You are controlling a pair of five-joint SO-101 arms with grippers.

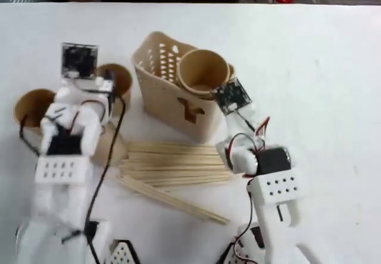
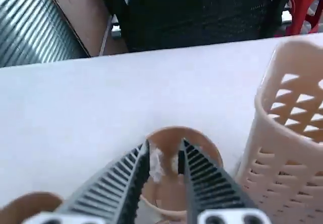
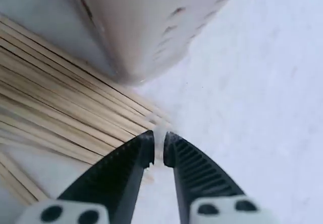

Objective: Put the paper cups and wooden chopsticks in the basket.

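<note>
**A:** Left arm, pose?

**B:** It stands at the left side of the tabletop, wrist tipped forward. The left gripper hangs over the mouth of a paper cup that is upright just beside the basket. The fingers are parted by a narrow slit with nothing in them. I can't tell whether they touch the rim.

**A:** Right arm?

**B:** It is folded low by the basket's right corner. The right gripper points down at the tabletop, tips at the ends of the chopsticks. The fingers are nearly together with a slim gap between them, grasping nothing I can make out.

**A:** Where are the task things?

**B:** A second cup sits upright inside the basket. A third cup is upright at the far left, partly behind the left arm. The chopsticks lie flat in a loose bundle on the near side of the basket, between the two arms. A couple are splayed off toward the near edge.
</note>
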